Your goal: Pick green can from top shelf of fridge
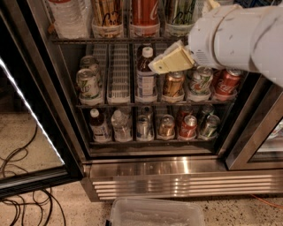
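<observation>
The green can [178, 13], streaked green, white and black, stands at the right of the top shelf [88, 40] in a pale lane cup. Its top is cut off by the frame edge and my white arm [239, 37] covers only the cup's lower right edge. My gripper [170, 61], cream-coloured, hangs in front of the fridge just below the top shelf's front edge. It is below and slightly left of the green can, and in front of the bottle [145, 75] and brown can [172, 84] on the middle rack. It holds nothing that I can see.
On the top shelf, left of the green can, stand a red can [145, 11], a gold-tan striped can [107, 15] and a clear bottle [66, 15]. Lower racks hold short cans [87, 84] and bottles. The open door [26, 114] is at left. A plastic bin [154, 214] and cables [22, 198] lie on the floor.
</observation>
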